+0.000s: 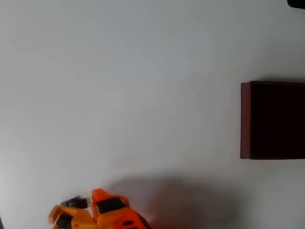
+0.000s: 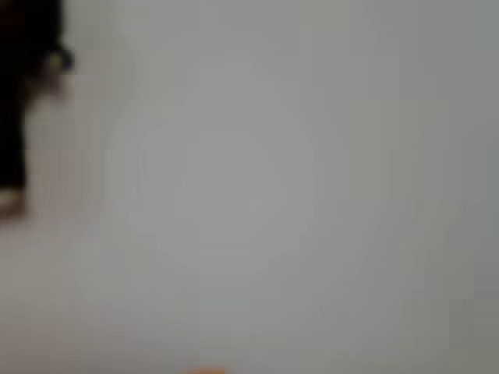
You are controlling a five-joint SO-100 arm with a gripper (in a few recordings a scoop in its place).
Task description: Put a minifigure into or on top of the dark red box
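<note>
In the overhead view the orange gripper [image 1: 88,210] sits at the bottom edge of the white table [image 1: 143,95], far to the lower left of the dark red box [image 1: 272,120]. A small dark minifigure [image 1: 76,202] shows just at its fingertips, though blur leaves it uncertain whether it is gripped.

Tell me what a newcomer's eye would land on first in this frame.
The dark red box at the right edge of the overhead view stands out against the bare white table. Next comes the orange claw at the bottom left, with a small dark minifigure blurred at its fingertips.
</note>
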